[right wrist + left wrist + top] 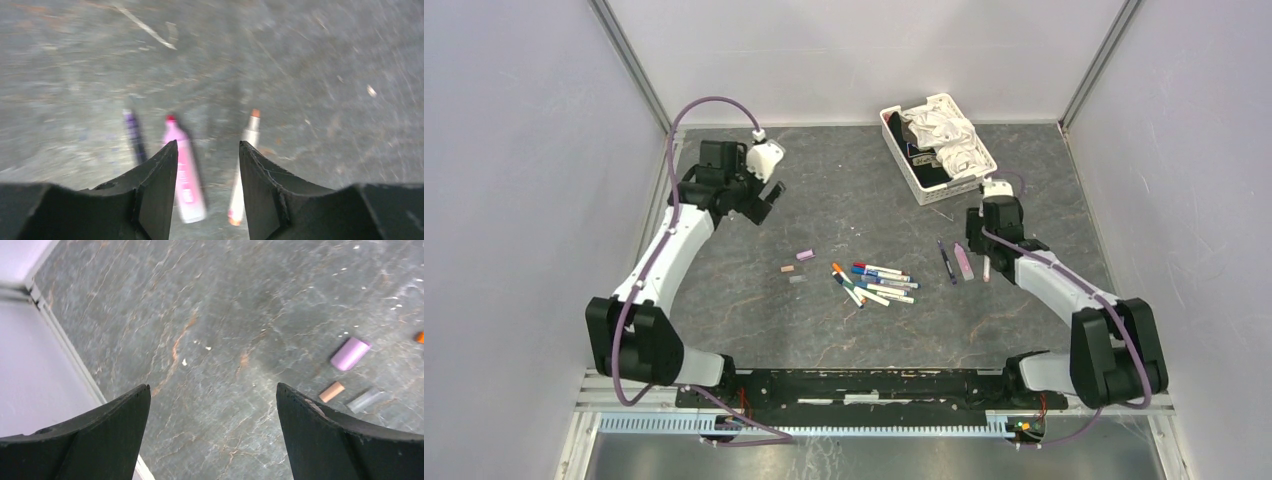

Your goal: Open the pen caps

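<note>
Grey, stone-patterned tabletop (pixel 225 315) carries every item. My left hand (pixel 212 386) hangs over the left rear area, jaws spread fully with nothing between them. Just to its right lie three loose stubs: the purple cap (pixel 350 353), the tan cap (pixel 332 391) and the grey cap (pixel 365 400). I judge they are parked there to stay separate from the barrels. My right hand (pixel 207 143) hovers with jaws parted and empty above the dark purple pen (pixel 135 137), the pink pen (pixel 184 185) and the white pen (pixel 243 165), which lie side by side, apparently as a finished group. The remaining pens (pixel 874 283) lie clustered at the centre, reachable by either hand.
</note>
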